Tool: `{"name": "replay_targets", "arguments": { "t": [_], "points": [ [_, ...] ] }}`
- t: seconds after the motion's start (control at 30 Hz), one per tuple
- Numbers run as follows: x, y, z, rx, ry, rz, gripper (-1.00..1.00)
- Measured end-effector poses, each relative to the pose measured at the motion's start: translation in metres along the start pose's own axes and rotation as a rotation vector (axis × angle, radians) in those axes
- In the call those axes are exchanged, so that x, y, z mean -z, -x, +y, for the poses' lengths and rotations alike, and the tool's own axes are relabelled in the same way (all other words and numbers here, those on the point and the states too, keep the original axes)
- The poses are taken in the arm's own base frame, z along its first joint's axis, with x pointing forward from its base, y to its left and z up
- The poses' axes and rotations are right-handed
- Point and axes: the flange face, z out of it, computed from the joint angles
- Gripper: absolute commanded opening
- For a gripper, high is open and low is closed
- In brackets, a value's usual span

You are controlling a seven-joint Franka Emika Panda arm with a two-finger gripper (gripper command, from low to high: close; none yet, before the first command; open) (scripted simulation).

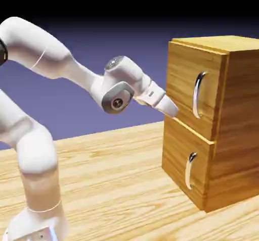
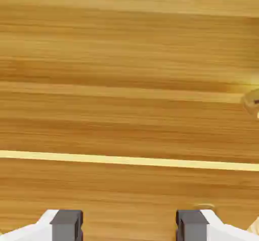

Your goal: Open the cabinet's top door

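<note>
Top door (image 1: 188, 86) is the upper front panel of the cabinet (image 1: 238, 129), flush with the body, shut. Its face points toward the exterior view's left, at the arm. Its handle (image 1: 198, 94) is a curved silver bar, long axis vertical, bowed out from the panel, set toward the edge nearer the camera. Lower panel (image 1: 179, 159) sits directly beneath, also flush, with a shorter vertical handle (image 1: 189, 170). Cabinet stands upright on the table (image 1: 111, 184), at the exterior view's right.

Gripper (image 1: 174, 111) points roughly level at the cabinet front, tip near the seam (image 2: 126, 160) between the two panels, at the panel edge far from the handle. Whether it touches the wood I can't tell. Not on either handle.

Hand view: filled with wood grain, with the pale seam line running across. Both fingertips (image 2: 66, 225) sit well apart at the bottom edge, nothing between them, so jaws released and holding nothing.

Arm (image 1: 45, 58) rises from lower left and reaches right.
</note>
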Motion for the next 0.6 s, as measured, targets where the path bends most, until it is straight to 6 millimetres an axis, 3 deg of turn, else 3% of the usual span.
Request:
{"name": "replay_targets", "arguments": {
  "t": [0.3,0.6],
  "points": [
    [0.032,-0.006,-0.022,0.049,-0.058,0.060,0.00],
    [0.060,-0.012,-0.029,0.079,-0.114,0.134,0.00]
  ]
}}
